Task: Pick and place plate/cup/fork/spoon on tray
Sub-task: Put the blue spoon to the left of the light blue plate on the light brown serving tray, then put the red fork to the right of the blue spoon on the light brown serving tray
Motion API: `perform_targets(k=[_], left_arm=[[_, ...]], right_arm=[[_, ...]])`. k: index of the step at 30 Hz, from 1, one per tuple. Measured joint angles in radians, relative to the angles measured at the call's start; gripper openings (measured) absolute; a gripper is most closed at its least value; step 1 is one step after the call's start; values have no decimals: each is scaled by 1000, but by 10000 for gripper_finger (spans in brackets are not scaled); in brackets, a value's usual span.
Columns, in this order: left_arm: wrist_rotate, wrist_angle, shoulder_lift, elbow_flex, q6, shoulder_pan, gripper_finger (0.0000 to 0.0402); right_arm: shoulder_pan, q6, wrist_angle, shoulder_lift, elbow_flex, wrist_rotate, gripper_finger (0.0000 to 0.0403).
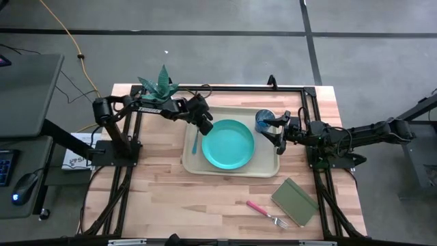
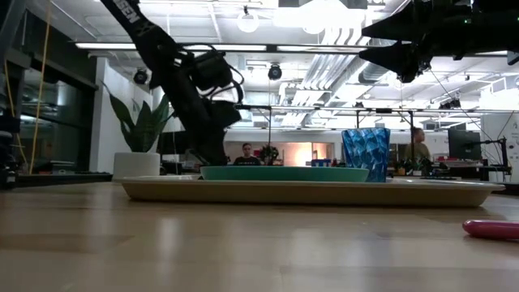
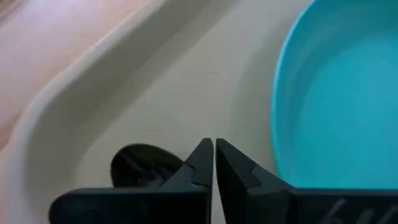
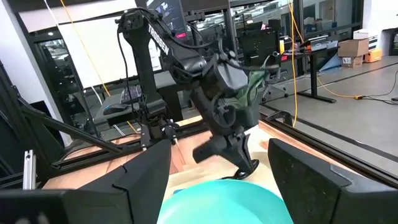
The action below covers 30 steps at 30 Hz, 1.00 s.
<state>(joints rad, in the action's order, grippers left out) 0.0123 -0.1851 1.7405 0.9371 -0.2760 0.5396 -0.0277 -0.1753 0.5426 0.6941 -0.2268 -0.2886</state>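
The beige tray (image 1: 193, 166) lies mid-table. On it rest the teal plate (image 1: 228, 144), the blue cup (image 1: 263, 121), upright at its far right corner, and the teal-handled spoon (image 1: 194, 144), flat along its left side. The spoon's dark bowl (image 3: 140, 165) shows beside my left gripper (image 3: 214, 148), which is shut, holds nothing between its fingers, and hovers low over the tray's far left part (image 1: 205, 127). My right gripper (image 4: 221, 180) is open and empty above the tray's right side, high over the cup (image 1: 280, 139). The pink-handled fork (image 1: 266, 213) lies on the table near the front right.
An olive-green notebook (image 1: 295, 201) lies right of the fork. A white pot with a green plant (image 1: 159, 87) stands at the table's far edge behind my left arm. Bare wood lies in front of the tray and at the table's left.
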Motion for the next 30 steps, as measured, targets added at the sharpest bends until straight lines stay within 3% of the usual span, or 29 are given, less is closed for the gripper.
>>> perform_targets(k=[5,18,30], left_arm=[[25,95,44,0,0,1,0],[126,31,49,0,26,0,0],[131,25,-20,23,25,-2,0]], right_arm=[[1,0,0,0,0,0,261],[2,-2,0,0,0,0,261],[2,0,-1,0,0,0,261]])
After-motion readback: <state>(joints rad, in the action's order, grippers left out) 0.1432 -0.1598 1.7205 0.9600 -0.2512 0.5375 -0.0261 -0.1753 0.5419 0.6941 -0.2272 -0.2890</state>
